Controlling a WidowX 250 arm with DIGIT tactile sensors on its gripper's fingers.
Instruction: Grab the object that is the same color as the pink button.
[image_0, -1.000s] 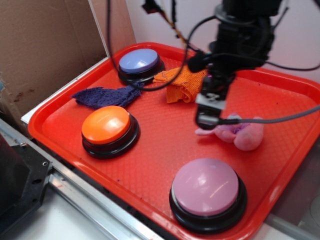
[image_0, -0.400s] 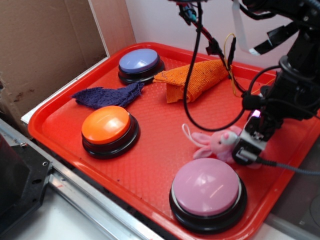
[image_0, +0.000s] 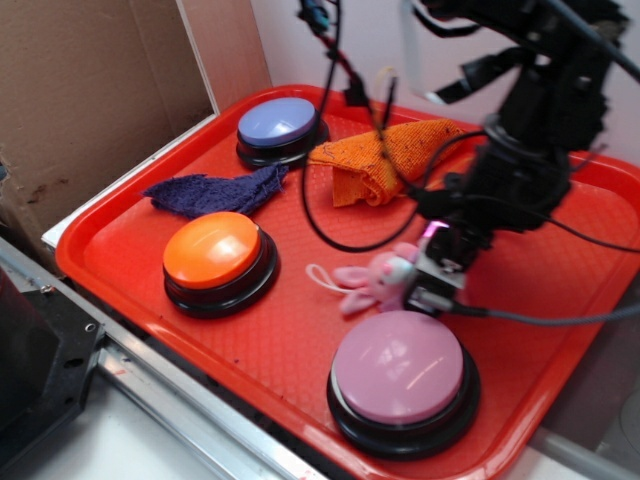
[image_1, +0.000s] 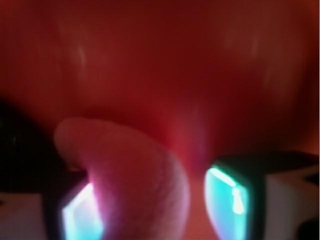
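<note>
**One plush between the jaws, ears pointing away from the tool**

One red tray (image_0: 120, 290) carries everything here. Nearest the camera on it sits the pink button (image_0: 398, 368), with the orange button (image_0: 212, 250) to its left. Just behind the pink button lies the pink bunny (image_0: 375, 281), its long axis running roughly left to right: the white loop and ears reach left, the body meets the tool (image_0: 432, 283) on the right. The wrist view, though blurred, shows pink plush (image_1: 135, 180) lying between the two lit fingers (image_1: 227, 192), closer to the left one. The jaws stand apart with the plush in the gap; whether they press on it cannot be told. The grasp probably depends on closing across the bunny's body. Farther back lie a purple cloth (image_0: 215, 190) and an orange cloth (image_0: 385, 160), then the lavender-blue button (image_0: 278, 122).
</note>
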